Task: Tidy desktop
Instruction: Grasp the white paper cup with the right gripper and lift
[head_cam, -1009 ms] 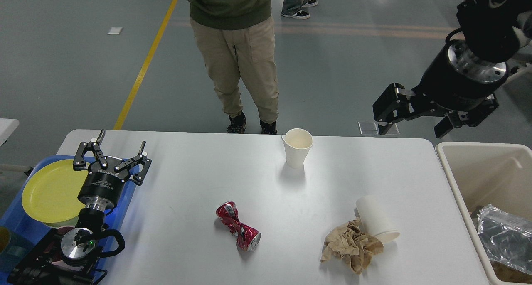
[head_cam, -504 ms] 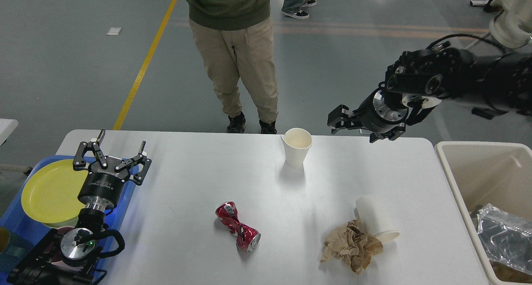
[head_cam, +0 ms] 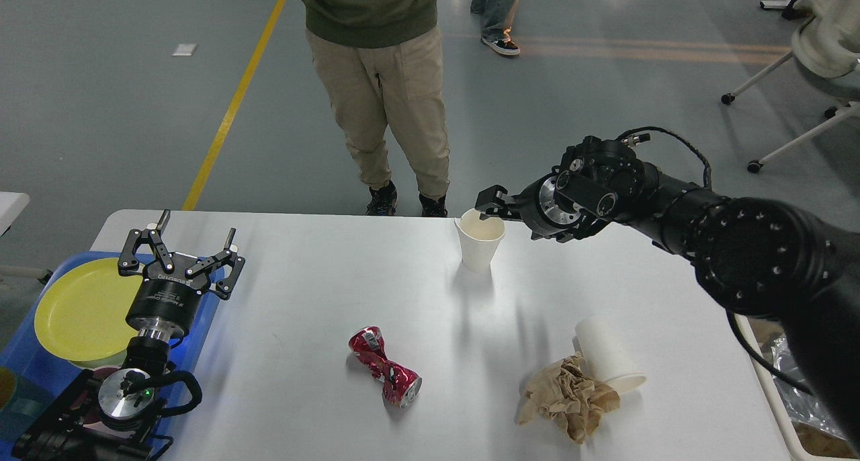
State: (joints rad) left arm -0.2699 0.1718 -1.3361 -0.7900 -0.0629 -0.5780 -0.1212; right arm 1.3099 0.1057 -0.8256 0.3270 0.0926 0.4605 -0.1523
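My right fingers [head_cam: 485,204] reach the upright paper cup's [head_cam: 480,242] rim at the bench's [head_cam: 322,300] far edge, spread unclear; left fingers [head_cam: 180,240] open, empty.

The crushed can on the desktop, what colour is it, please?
Red with white markings and a silver end, per the head view: crushed can.

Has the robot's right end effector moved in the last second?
Yes. The right end effector has swung leftward from above the beige bin side, and now sits at the rim of the upright white paper cup, which stayed put.
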